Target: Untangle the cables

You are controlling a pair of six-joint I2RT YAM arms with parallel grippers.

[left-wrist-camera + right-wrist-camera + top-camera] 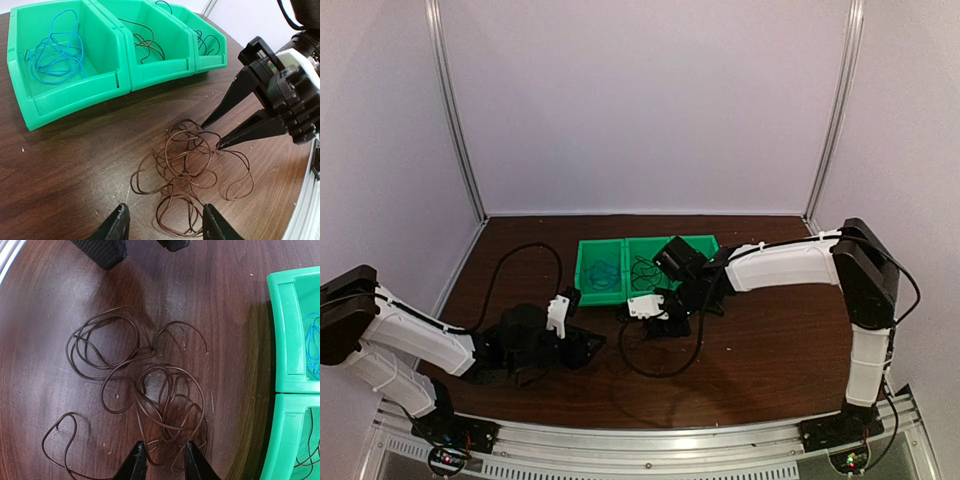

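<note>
Cable tangle point(142, 397): 12 o'clock of right gripper point(162, 461), sprawling 8-to-2 o'clock
Right jaws: apart, at its edge
Left gripper point(165, 225): apart, farther

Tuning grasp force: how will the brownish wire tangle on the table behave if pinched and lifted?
Likely floppy: the wire tangle lies in loose, uneven loops flat on the table. Probably very light, being so thin. Crossed loops suggest it lifts as one clump, strands dragging.

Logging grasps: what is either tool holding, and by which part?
Nothing is held. The right tool is open, its tips at the edge of the brown cable tangle; the left tool is open too.
</note>
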